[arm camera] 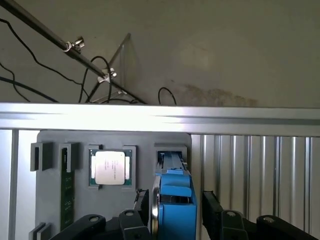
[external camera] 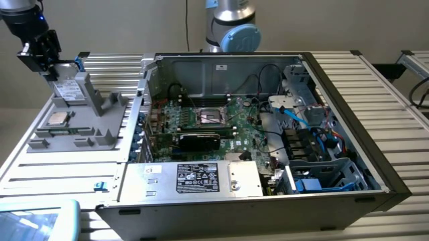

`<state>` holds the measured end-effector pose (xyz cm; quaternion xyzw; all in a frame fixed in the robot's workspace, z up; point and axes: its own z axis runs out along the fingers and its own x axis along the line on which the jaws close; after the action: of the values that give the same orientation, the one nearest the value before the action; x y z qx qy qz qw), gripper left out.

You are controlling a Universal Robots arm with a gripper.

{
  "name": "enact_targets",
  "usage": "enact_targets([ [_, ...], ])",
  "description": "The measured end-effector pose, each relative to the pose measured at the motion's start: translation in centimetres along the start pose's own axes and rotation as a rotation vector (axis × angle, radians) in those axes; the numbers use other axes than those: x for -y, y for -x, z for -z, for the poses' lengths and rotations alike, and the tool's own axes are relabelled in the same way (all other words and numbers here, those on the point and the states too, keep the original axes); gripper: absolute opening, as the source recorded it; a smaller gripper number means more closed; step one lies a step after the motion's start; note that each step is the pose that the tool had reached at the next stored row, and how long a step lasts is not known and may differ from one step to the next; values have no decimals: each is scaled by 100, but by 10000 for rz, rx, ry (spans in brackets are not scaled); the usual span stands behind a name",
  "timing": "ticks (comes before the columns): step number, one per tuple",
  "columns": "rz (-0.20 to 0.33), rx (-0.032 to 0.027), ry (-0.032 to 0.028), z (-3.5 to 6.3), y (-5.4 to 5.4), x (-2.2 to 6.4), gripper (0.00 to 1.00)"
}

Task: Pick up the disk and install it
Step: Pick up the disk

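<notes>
A: Checking on the disk (external camera: pixel 67 89): lifted yet?

B: No. Stands on edge in a slot of the grey holder (external camera: pixel 100 108), on the exterior view's left, well apart from the open computer case (external camera: pixel 348 100). Looks like step 1 of 2 barely begun: no pick-up, no install.

A: And the gripper (external camera: pixel 52 70)?

B: Hangs at the disk's upper end, spread wide. Straddles it in the wrist view, with 1 finger (arm camera: pixel 144 207) close beside the metal face and the other clear of the blue side, with a visible gap. Holds nothing, by the look of it.

A: Left to do?

B: Judging from that, the grip, the lift and the whole install.

A: Looks of the thing?

B: Flat and rectangular. Grey metal face, white printed label, bright blue plastic frame along the edge. Shares the holder with 1 square silver processor chip (arm camera: pixel 110 167) and 1 green memory stick (arm camera: pixel 67 195), both apart from it.
</notes>
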<state>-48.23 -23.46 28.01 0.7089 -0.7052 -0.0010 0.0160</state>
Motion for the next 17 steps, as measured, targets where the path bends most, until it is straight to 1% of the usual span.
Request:
enact_targets([
  [3, -2, 0, -49, 17, 0, -3, 55],
  [4, -2, 0, -78, 18, 0, -3, 55],
  [5, -3, 0, -92, 18, 0, -2, 55],
  [10, -3, 0, -97, 18, 0, -3, 55],
  [11, -3, -1, -97, 18, 0, -3, 46],
  [12, -3, -1, -97, 18, 0, -3, 46],
  [13, -3, 3, -97, 18, -2, -3, 40],
  [14, -3, 8, -97, 18, -7, -4, 37],
  [17, -2, 13, -97, 17, -26, -3, 37],
])
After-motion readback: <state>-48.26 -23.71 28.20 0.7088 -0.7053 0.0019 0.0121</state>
